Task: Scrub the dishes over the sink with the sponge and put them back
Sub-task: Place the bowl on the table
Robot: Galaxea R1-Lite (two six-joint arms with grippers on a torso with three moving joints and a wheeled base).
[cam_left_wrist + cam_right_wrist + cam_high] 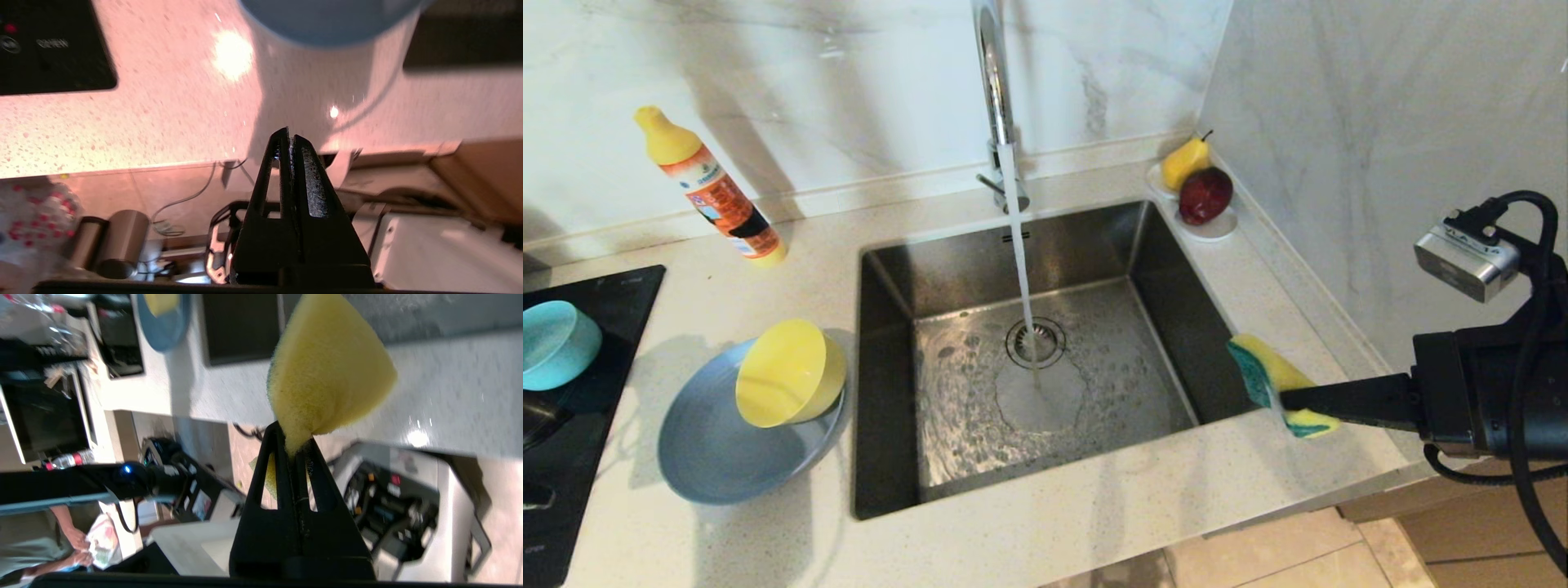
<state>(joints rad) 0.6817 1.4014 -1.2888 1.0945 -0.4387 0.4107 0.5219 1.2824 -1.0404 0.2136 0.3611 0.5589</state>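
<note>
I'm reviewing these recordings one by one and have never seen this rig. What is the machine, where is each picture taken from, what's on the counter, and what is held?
It is a two-armed robot standing at a kitchen sink with the tap running. One picture looks down from its head; the other two come from cameras on its wrists, behind the fingers.

On the counter, left of the sink, a yellow bowl lies tipped on a grey-blue plate. A teal bowl sits on the black hob, a cleaner bottle stands near the wall, and fruit sits on a dish in the far corner.

The right end effector is shut on the sponge, beside the sink's right edge. The left end effector is shut and holds nothing.
</note>
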